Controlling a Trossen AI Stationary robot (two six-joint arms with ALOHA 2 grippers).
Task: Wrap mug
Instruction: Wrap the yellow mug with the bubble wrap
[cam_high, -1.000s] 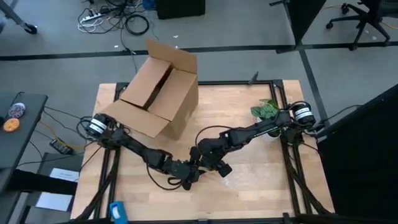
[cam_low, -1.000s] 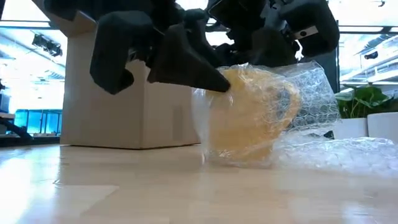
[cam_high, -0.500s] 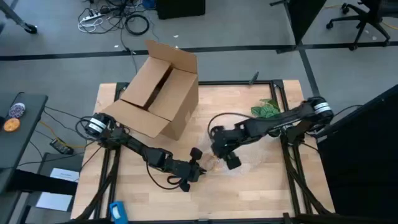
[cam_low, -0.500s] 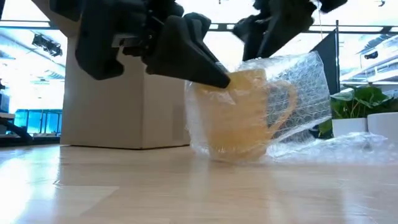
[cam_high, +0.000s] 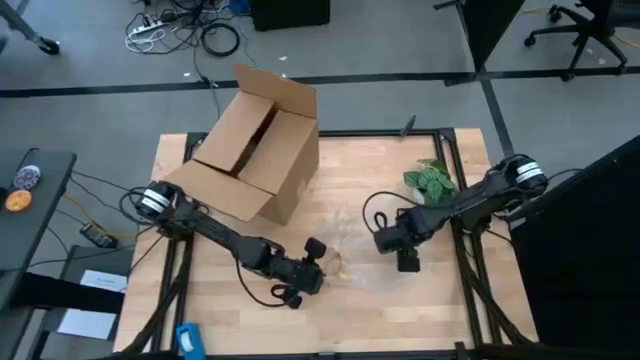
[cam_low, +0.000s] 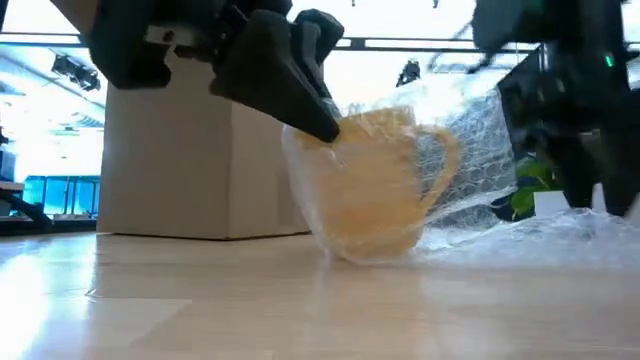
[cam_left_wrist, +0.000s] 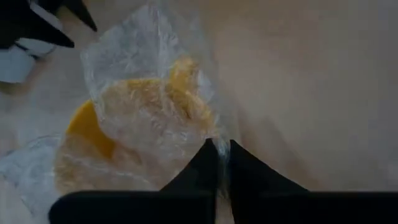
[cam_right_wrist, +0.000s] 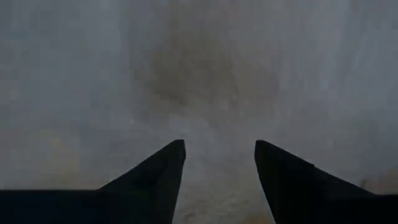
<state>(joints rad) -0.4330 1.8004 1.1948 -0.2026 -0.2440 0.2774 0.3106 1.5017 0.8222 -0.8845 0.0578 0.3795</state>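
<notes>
Claw positions are read first from the high view: the left claw (cam_high: 318, 262) is set near the front edge of the worktop (cam_high: 370, 180), at its middle, right against the mug (cam_high: 331, 263), which is seen as a small yellow spot under clear bubble wrap (cam_high: 365, 272). The right claw (cam_high: 405, 257) is held apart from the mug, toward the worktop's right edge, over the loose spread of wrap. A cardboard box (cam_high: 255, 150) is stood at the back left corner and a small plant (cam_high: 427, 178) near the right edge.

From the low view, the mug (cam_low: 375, 180) is seen resting on the worktop, tilted slightly, with its handle turned away from the box (cam_low: 175, 150) and wrap draped over it. The left claw (cam_low: 325, 125) is pressed to the near upper rim.

In the left wrist view, the fingers (cam_left_wrist: 208, 165) are closed together, pinching a fold of wrap (cam_left_wrist: 149, 68) at the mug (cam_left_wrist: 87, 124).

In the right wrist view, the fingers (cam_right_wrist: 165, 171) are spread wide with nothing between them; only hazy wrap (cam_right_wrist: 205, 74) is seen ahead.

Risk is judged to lie in the single thin pinch: if the fold is pulled sideways, the mug could be tipped further or rolled, or the sheet could slip free and unwrap.
</notes>
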